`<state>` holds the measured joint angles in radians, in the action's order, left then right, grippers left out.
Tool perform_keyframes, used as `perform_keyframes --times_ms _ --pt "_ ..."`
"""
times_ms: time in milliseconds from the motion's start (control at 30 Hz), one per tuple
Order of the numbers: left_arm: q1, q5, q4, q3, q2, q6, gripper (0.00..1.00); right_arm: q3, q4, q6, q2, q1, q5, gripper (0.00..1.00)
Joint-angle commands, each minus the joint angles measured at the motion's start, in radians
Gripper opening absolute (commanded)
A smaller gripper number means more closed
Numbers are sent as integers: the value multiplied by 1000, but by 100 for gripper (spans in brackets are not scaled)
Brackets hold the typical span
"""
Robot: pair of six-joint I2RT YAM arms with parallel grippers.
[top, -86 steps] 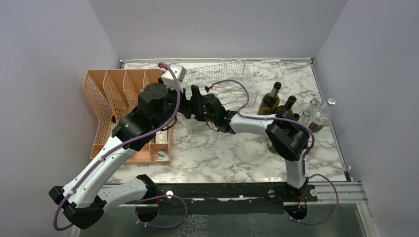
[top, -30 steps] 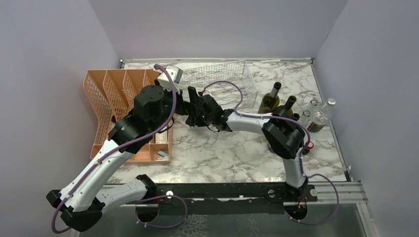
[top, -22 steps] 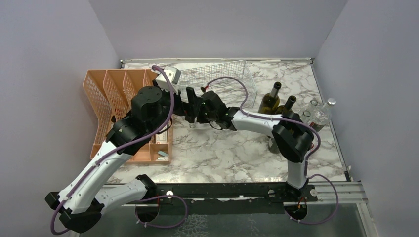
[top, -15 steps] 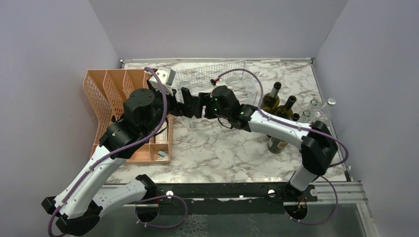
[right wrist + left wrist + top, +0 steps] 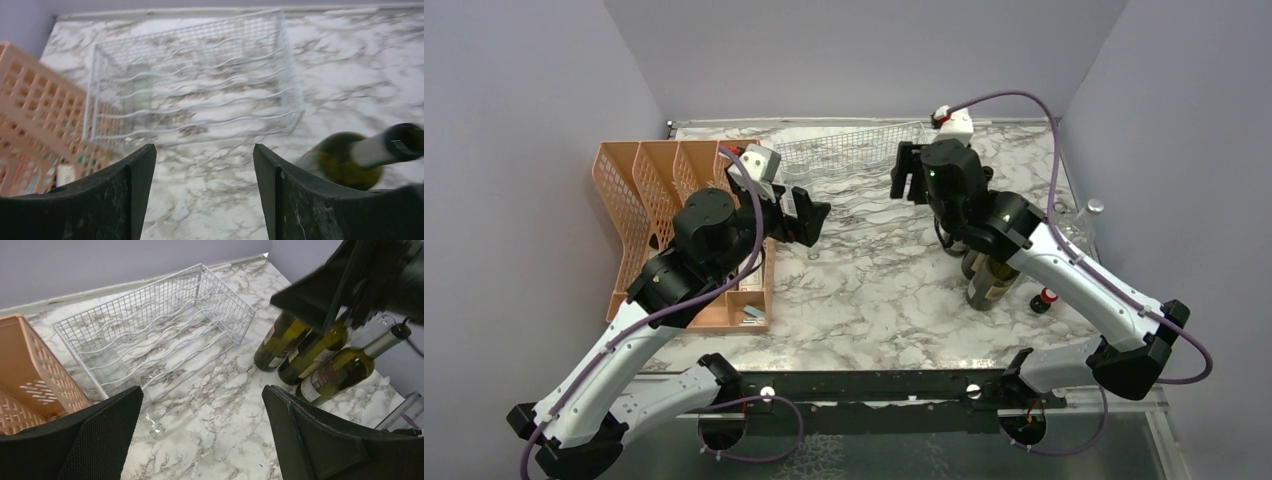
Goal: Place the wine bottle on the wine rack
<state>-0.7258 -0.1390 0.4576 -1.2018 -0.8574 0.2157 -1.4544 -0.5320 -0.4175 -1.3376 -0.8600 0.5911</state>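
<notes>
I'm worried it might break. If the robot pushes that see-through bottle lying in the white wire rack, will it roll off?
Probably not sideways: the clear bottle lies in a wavy cradle of the wine rack, which should stop rolling. It looks like glass, so likely slippery and breakable. Its neck pokes out the front, so it might slide lengthwise.

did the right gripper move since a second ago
Yes. The right gripper swung right and toward the back wall. It was by the front left corner of the wine rack; now it is at its right end.
</notes>
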Motion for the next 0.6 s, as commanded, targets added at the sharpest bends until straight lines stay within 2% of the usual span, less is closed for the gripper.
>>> perform_keyframes --times_ms 0,167,367,567 --pt "2 75 -53 27 -24 -7 99 -105 -183 100 -8 82 214 75" --pt "3 124 -55 32 -67 3 99 -154 -205 131 -31 196 229 79" --pt "3 180 -100 84 -89 21 99 -123 -201 105 -38 288 178 79" --pt "3 211 -112 102 -116 34 99 -43 -171 80 -28 340 121 69"
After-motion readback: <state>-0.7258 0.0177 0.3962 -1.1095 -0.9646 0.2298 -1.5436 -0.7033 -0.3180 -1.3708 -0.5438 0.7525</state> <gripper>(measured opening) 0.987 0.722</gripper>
